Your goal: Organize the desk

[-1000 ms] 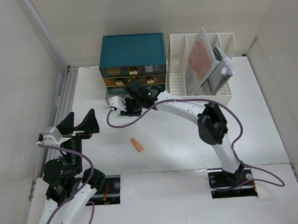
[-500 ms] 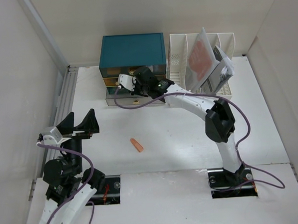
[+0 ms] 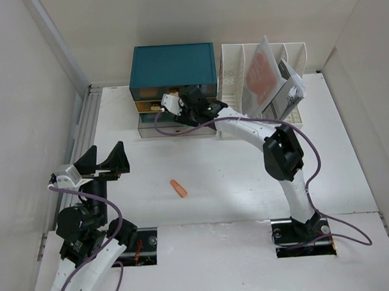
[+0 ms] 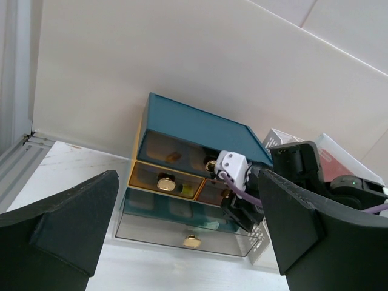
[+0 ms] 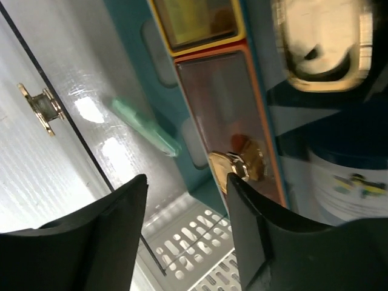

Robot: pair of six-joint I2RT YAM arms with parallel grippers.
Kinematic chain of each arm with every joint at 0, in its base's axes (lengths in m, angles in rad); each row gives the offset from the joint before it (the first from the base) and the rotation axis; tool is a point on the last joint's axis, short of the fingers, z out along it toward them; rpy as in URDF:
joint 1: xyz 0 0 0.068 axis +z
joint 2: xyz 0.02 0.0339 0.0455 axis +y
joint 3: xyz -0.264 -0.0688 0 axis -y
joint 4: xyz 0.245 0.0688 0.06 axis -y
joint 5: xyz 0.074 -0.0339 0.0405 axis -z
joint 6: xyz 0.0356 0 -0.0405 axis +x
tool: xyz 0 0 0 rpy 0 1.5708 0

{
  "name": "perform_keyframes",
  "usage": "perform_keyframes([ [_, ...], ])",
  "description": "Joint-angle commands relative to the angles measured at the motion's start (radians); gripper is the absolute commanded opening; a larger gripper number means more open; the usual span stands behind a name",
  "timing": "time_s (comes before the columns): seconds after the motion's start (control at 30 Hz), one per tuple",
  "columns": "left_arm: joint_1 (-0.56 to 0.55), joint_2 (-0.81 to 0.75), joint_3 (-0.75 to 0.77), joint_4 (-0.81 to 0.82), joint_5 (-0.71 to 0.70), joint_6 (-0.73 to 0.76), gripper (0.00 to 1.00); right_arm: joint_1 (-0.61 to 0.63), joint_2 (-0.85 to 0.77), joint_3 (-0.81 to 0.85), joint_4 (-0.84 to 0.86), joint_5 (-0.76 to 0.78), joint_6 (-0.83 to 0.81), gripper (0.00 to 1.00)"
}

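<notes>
- I am holding my right gripper [image 5: 188, 185] up against the front of the teal drawer unit [image 3: 173, 65] at the back of the table [image 3: 235, 182], fingers spread, clasping nothing.
- A brass knob [image 5: 237, 165] on the orange-framed drawer [image 5: 221, 103] is sitting just at the tip of one finger; I cannot tell whether it is touching.
- Below, the clear drawer is showing a green stick [image 5: 145, 128] inside.
- A blue-and-white label [image 5: 347, 185] is showing at the frame edge; its print is too blurred to read.
- My left gripper [image 4: 188, 182] is hanging well apart to the left, jaws wide and empty.
- A small orange piece [image 3: 178, 189] is lying loose mid-table.
- The white file rack [image 3: 234, 85] beside the drawers is holding a reddish sheet [image 3: 261, 73] and printed papers, their text unreadable.
</notes>
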Motion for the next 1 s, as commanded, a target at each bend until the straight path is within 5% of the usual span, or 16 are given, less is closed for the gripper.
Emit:
perform_keyframes([
  [0.0, -0.002, 0.005, 0.001, 0.034, 0.011, 0.016, 0.99, -0.003, 0.002, 0.01, 0.042, 0.007, 0.004, 0.61],
  [0.17, -0.002, 0.005, 0.001, 0.034, 0.011, 0.016, 0.99, -0.003, -0.1, -0.037, 0.033, -0.189, 0.044, 0.59],
  [0.27, -0.002, 0.005, 0.001, 0.034, 0.011, 0.016, 0.99, -0.003, -0.154, -0.105, 0.011, -0.475, 0.085, 0.52],
  [0.43, -0.002, 0.005, 0.001, 0.034, 0.011, 0.016, 0.99, 0.038, -0.21, -0.22, 0.016, -0.685, 0.183, 0.59],
  [0.73, -0.002, 0.005, 0.01, 0.034, 0.011, 0.016, 0.99, 0.166, -0.294, -0.576, 0.239, -0.497, 0.557, 0.6],
  [0.97, -0.002, 0.005, 0.01, 0.034, 0.011, 0.016, 0.99, 0.214, -0.279, -0.61, 0.289, -0.315, 0.752, 0.6],
])
